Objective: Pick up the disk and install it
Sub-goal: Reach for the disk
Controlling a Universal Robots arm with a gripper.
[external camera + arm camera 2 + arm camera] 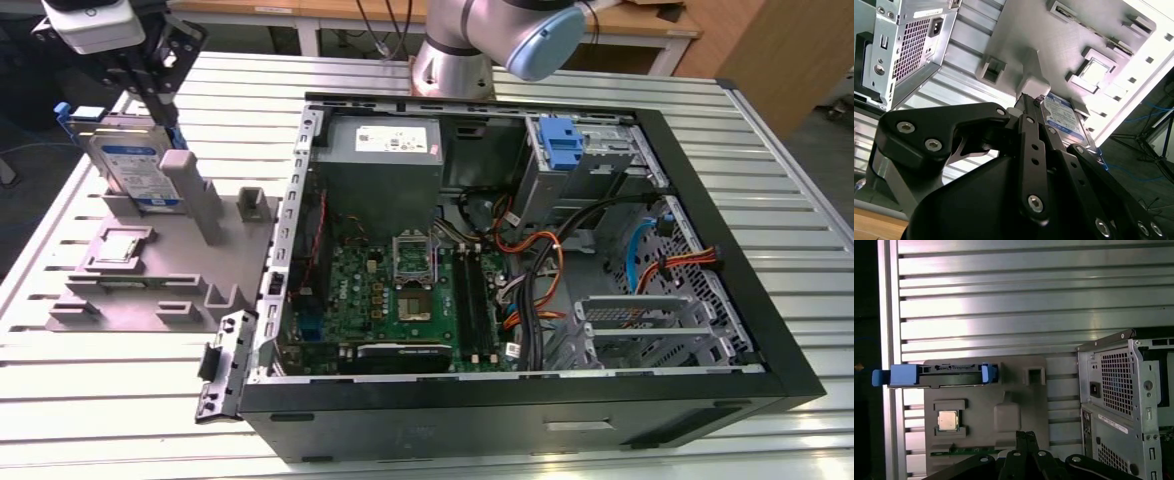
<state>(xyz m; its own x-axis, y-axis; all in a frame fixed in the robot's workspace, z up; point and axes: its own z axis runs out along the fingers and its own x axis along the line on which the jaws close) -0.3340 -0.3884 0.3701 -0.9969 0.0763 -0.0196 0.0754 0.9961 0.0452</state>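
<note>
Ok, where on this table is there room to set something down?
Bare ribbed metal table lies at the exterior view's lower left, bordered by the grey fixture and the open black case, and in a strip along the case at the exterior view's right. Crowded: the cabled case interior, and the fixture's end where the gripper is at the blue-framed silver disk.

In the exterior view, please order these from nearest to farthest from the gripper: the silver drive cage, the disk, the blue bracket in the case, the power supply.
1. The disk, upright in the grey fixture, just under the gripper.
2. The power supply, in the open case, on its side facing the fixture.
3. The blue bracket, further toward the exterior view's right.
4. The silver drive cage, in the case's far corner.
</note>
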